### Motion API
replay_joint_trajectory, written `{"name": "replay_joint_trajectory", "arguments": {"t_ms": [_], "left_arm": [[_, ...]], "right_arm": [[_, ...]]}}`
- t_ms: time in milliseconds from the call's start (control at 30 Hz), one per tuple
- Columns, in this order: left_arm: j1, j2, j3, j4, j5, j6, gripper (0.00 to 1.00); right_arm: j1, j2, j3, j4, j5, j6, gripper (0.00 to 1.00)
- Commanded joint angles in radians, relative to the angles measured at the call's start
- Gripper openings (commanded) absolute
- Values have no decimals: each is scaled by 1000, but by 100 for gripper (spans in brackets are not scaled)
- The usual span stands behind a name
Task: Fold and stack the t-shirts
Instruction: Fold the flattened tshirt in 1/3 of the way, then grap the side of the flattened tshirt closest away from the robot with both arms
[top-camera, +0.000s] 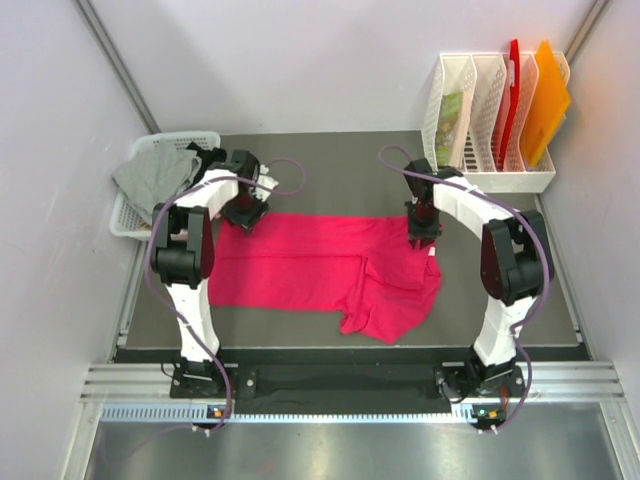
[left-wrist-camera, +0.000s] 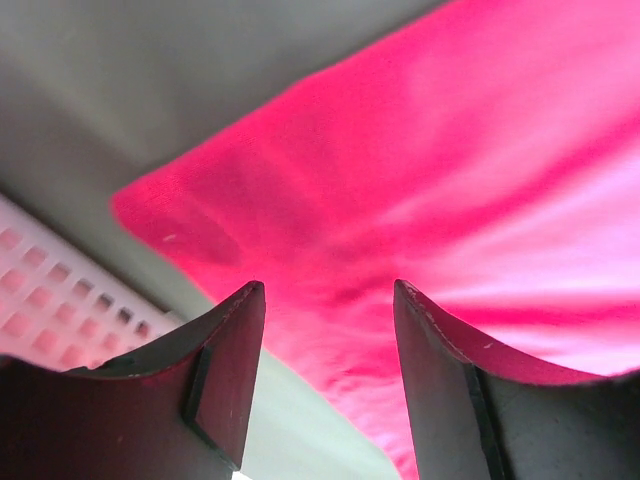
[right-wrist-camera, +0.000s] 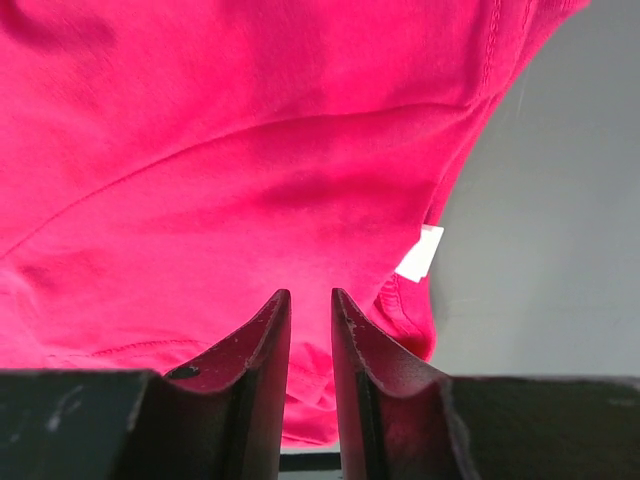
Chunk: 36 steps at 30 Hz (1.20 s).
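Note:
A crimson-red t-shirt (top-camera: 300, 260) lies spread across the dark table, its right part folded over itself toward the front. My left gripper (top-camera: 245, 215) hangs over the shirt's far left corner. In the left wrist view that gripper (left-wrist-camera: 328, 285) is open, its jaws wide apart above the shirt's (left-wrist-camera: 450, 180) edge with nothing between them. My right gripper (top-camera: 422, 238) sits at the shirt's far right edge. In the right wrist view it (right-wrist-camera: 310, 292) shows only a narrow gap, empty, just above the cloth (right-wrist-camera: 250, 150) near a white tag (right-wrist-camera: 420, 253). A grey t-shirt (top-camera: 155, 172) lies in the basket.
A white mesh basket (top-camera: 130, 215) stands at the table's left edge, also seen in the left wrist view as the basket (left-wrist-camera: 50, 290). A white file rack (top-camera: 495, 170) with red and orange folders stands at the back right. Walls close in the table on both sides.

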Motion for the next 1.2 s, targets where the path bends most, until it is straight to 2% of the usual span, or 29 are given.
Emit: {"name": "replay_joint_trajectory", "arguments": {"t_ms": [0, 267, 400, 567, 1000, 1167], "left_arm": [[-53, -82, -22, -19, 56, -6, 59], [-56, -43, -143, 61, 3, 14, 59], [-44, -3, -151, 88, -21, 19, 59], [-42, 69, -79, 93, -40, 14, 58], [-41, 264, 194, 96, -116, -7, 57], [-30, 301, 247, 133, -168, 6, 57]], "right_arm": [[7, 14, -5, 47, 7, 11, 23], [8, 61, -12, 68, 15, 6, 22], [10, 110, 9, 75, 15, 1, 21], [-4, 204, 83, 78, 16, -2, 20], [-66, 480, 581, 0, 21, -17, 18], [-95, 532, 670, -11, 0, -9, 18]]}}
